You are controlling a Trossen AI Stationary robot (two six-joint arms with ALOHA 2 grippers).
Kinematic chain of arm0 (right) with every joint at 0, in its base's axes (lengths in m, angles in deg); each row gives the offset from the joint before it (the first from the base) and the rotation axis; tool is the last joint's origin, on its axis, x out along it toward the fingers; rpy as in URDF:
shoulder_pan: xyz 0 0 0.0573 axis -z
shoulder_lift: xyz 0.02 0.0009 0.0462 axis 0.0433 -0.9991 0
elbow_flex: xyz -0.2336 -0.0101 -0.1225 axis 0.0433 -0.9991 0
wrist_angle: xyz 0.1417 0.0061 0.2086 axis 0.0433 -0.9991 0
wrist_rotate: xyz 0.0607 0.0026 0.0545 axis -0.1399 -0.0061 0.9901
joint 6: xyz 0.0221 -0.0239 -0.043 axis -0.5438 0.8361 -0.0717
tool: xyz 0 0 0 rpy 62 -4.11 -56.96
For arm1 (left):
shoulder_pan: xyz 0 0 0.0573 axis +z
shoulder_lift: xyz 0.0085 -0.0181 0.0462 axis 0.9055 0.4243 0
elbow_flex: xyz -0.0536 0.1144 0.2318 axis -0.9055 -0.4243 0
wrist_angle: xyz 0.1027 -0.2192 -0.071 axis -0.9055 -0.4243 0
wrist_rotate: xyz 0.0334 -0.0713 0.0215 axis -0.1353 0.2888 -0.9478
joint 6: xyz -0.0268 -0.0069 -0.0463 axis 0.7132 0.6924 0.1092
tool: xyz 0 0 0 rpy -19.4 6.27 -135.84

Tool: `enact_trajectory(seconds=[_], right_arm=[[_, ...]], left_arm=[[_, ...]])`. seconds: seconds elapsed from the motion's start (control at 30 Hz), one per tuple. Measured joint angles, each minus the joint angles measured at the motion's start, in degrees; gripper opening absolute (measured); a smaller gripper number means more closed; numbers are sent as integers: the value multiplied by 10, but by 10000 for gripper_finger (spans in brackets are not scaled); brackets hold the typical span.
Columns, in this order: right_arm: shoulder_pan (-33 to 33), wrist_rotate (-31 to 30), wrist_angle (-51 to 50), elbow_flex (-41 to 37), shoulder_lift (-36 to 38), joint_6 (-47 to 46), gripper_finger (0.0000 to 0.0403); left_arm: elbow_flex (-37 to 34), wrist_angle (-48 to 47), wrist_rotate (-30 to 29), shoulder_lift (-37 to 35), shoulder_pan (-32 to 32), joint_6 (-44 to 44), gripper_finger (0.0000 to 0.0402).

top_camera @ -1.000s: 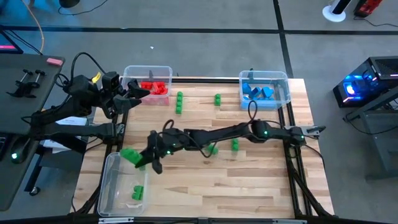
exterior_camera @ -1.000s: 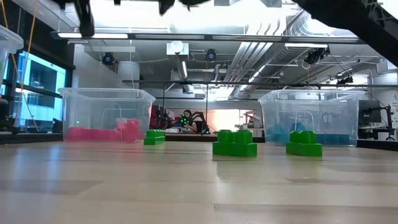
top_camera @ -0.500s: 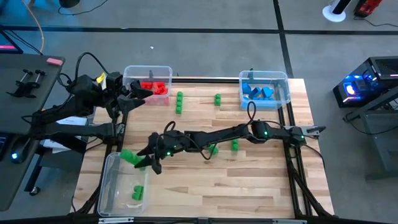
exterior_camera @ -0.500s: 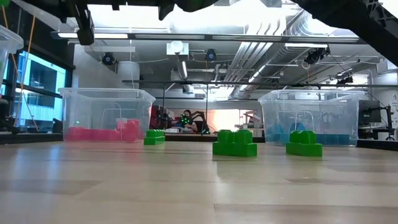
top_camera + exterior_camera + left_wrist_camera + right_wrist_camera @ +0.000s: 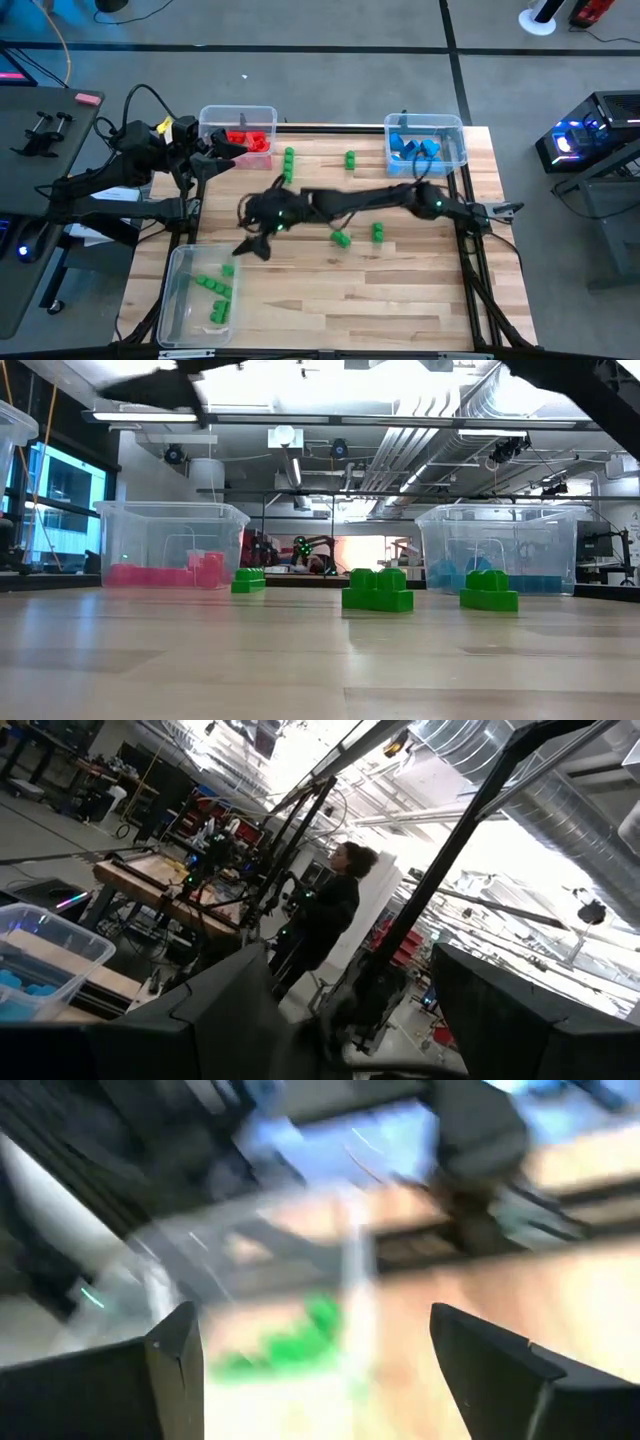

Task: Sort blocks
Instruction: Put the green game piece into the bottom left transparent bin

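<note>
My right gripper hangs open and empty above the table, just past the far right corner of the clear bin at the near left. That bin holds several green blocks, blurred in the right wrist view. More green blocks lie on the table; three show in the low view. My left gripper waits open beside the red bin, raised and pointing into the room.
A bin with red blocks stands at the far left and a bin with blue blocks at the far right. Bare wood lies along the near edge. A person stands beyond the table.
My right gripper has opened and let go of the green block it carried over the near-left bin. The block has dropped into that bin beside the other green ones. The gripper has then tipped up and drawn back toward the table's middle.
</note>
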Motion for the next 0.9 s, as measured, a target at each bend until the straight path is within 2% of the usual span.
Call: enact_trajectory(seconds=[0.13, 0.3, 0.4, 0.5, 0.7, 0.8, 0.9], right_arm=[[6, -49, -203, 0, 55, 81, 260], [6, -110, -463, -1, 85, 125, 259], [4, -114, -540, -51, 85, 112, 259], [-7, -112, -527, -164, 110, 82, 259], [-33, -97, -381, -424, 231, -60, 259], [-34, -118, -305, -490, 295, -146, 259], [-34, -178, -289, -514, 315, -221, 259]], left_arm=[[0, -1, 0, 0, 0, 0, 273], [0, -1, 1, 0, 0, -1, 273], [0, -1, 1, 0, 0, -10, 273], [0, -1, 1, 0, 0, -19, 273], [0, -15, 5, 0, 0, -17, 273], [0, -19, 5, 0, 0, -17, 273], [0, -27, 5, 0, 0, -17, 273]])
